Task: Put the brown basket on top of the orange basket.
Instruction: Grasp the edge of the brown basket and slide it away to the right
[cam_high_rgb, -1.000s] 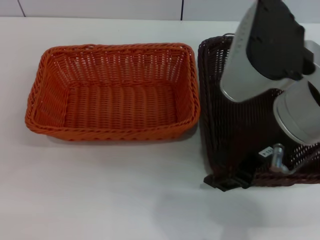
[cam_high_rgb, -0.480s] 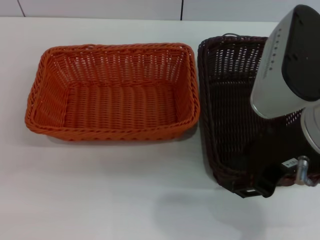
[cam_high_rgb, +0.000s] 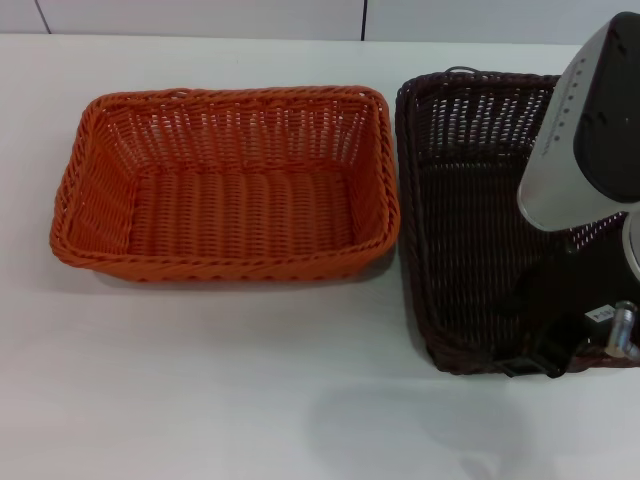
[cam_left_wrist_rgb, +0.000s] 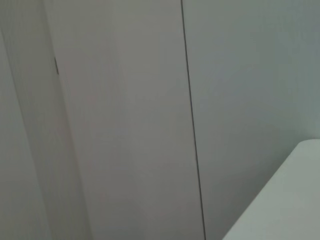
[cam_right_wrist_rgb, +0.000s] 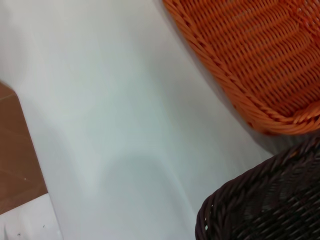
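The brown basket (cam_high_rgb: 470, 220) sits on the counter (cam_high_rgb: 200, 380) just beside the orange basket (cam_high_rgb: 228, 185), and the right gripper (cam_high_rgb: 545, 355), its fingers' state untellable, is at its near rim, where a one-edge hold may tip it.

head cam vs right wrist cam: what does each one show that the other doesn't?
Only the head view shows the orange basket whole, and the right gripper at the brown basket's near rim. Only the right wrist view shows brown floor past the table edge. Both show the orange basket, the brown basket and the white table. The left gripper is in neither.
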